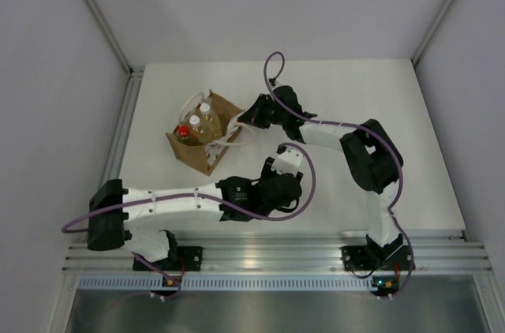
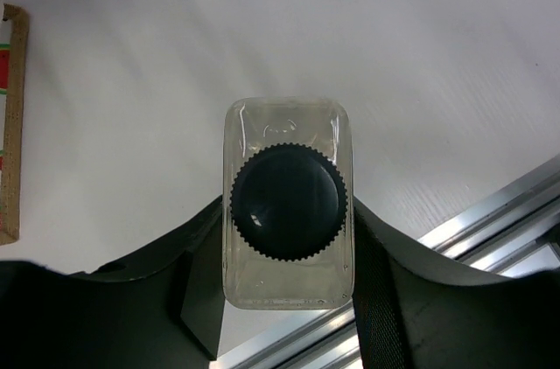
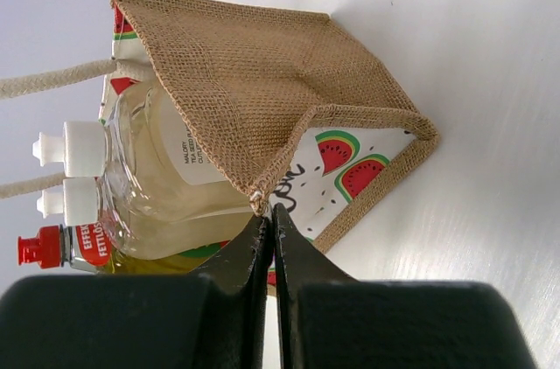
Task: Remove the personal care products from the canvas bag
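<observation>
Your left gripper [image 2: 289,251]: forearm laid rightward along the near counter [image 2: 420,54], pinching the clear bottle [image 2: 289,203]. Your right gripper [image 3: 269,222]: reaching left, pressed together on the canvas bag [image 3: 254,72] rim.

White table with one bag standing on it

The white table [image 1: 355,88] is a plain matt top, seen from above with its near edge at 6 o'clock, where an aluminium rail [image 1: 276,256] runs along it. The canvas bag [image 1: 188,153] stands upright on the top at about 9 o'clock, turned corner-on to the table's edges and set in from them. Just toward 6 o'clock from the middle is the clear bottle [image 2: 289,203]; whether its base touches the top cannot be told.
</observation>
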Available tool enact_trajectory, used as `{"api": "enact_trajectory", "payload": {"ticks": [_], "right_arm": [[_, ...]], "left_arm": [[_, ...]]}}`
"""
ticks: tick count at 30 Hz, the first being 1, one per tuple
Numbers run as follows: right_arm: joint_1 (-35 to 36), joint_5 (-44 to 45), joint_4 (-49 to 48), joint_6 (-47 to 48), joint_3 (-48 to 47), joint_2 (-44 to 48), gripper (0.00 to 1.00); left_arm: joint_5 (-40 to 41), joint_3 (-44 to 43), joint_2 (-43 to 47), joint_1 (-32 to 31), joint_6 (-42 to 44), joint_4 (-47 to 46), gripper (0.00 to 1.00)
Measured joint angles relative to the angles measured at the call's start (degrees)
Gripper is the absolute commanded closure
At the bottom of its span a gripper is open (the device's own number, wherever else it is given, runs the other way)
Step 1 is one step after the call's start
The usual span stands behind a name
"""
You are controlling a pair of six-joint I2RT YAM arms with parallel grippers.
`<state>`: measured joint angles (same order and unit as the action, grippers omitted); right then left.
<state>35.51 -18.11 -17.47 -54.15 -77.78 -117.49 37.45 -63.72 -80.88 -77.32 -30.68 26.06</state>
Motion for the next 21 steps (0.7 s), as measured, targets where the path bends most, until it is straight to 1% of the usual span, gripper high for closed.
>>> {"api": "enact_trajectory", "payload": {"ticks": [6,11,12,13,14,15,16,17,21], "right_arm": [[0.00,0.00,0.00,0.07,0.00,0.00,0.99],[0.00,-0.02,0.00,0.09,0.00,0.00,0.99],[0.00,-0.02,0.00,0.09,0.00,0.00,0.99],[0.00,-0.02,0.00,0.09,0.00,0.00,0.99],[0.00,-0.02,0.00,0.09,0.00,0.00,0.99],[0.00,-0.02,0.02,0.09,0.00,0.00,0.99],[0.00,-0.02,0.00,0.09,0.00,0.00,0.99],[0.00,-0.02,0.00,0.09,0.00,0.00,0.99],[0.00,-0.02,0.00,0.11,0.00,0.00,0.99]], "left_arm": [[1.11,0.00,-5.05,0.07,-2.27,-3.32,1.00],[1.62,-0.28,-7.28,0.00,-3.02,-5.35,0.80],[1.68,-0.35,-7.43,0.00,-3.08,-5.53,0.73],[1.70,-0.42,-7.56,0.00,-3.08,-5.70,0.63],[1.64,-0.48,-7.65,0.00,-3.06,-5.86,0.28],[1.62,-0.52,-7.67,-0.02,-2.89,-5.90,0.09],[1.79,-0.68,-7.67,-0.02,-2.86,-6.01,0.04],[1.95,-0.85,-7.56,-0.02,-2.71,-6.29,0.02],[3.30,-2.47,-5.53,-0.02,-1.81,-6.10,0.02]]}}
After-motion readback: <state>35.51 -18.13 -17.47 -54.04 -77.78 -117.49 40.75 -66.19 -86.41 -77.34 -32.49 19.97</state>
